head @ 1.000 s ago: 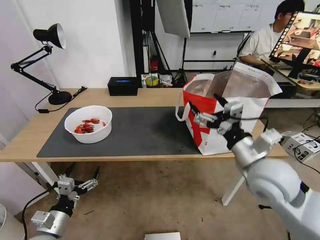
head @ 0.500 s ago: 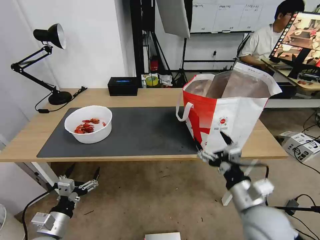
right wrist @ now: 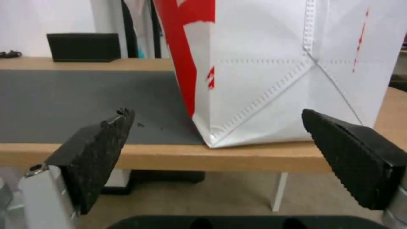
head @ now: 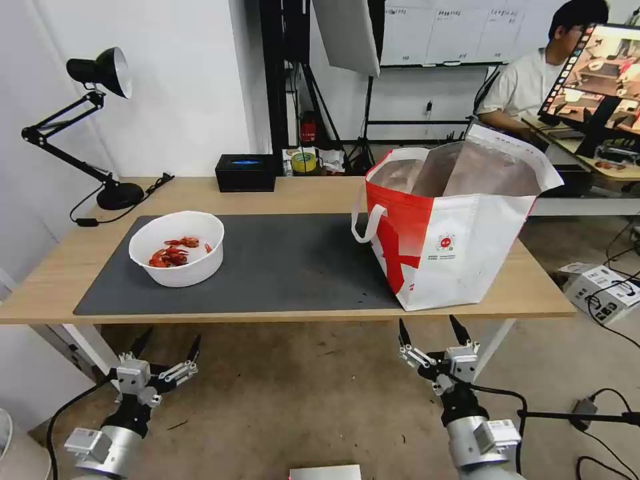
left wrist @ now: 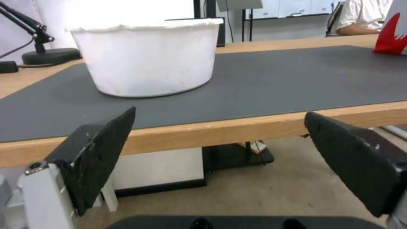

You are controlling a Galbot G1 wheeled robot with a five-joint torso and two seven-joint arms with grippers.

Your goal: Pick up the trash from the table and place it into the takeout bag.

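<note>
The trash on the table is a white round bowl [head: 177, 248] with red crayfish shells, standing on the left part of the dark grey mat [head: 287, 267]; the left wrist view shows the bowl's [left wrist: 148, 57] outer wall. The red-and-white takeout bag [head: 453, 247] stands open on the right end of the light wood table [head: 320, 193]. My left gripper [head: 169, 341] hangs open below the table's front edge, under the bowl. My right gripper [head: 430, 331] is open and empty below the front edge, just under the bag [right wrist: 275, 63].
A black desk lamp [head: 100, 80] stands at the table's back left corner and a black box [head: 245, 172] at the back middle. White table legs [head: 490, 340] run down beside my right gripper. Cardboard boxes [head: 600, 287] lie on the floor at right.
My right arm has dropped from in front of the bag's side to below the table's front edge, open throughout. The left gripper, bowl and bag have stayed put.
</note>
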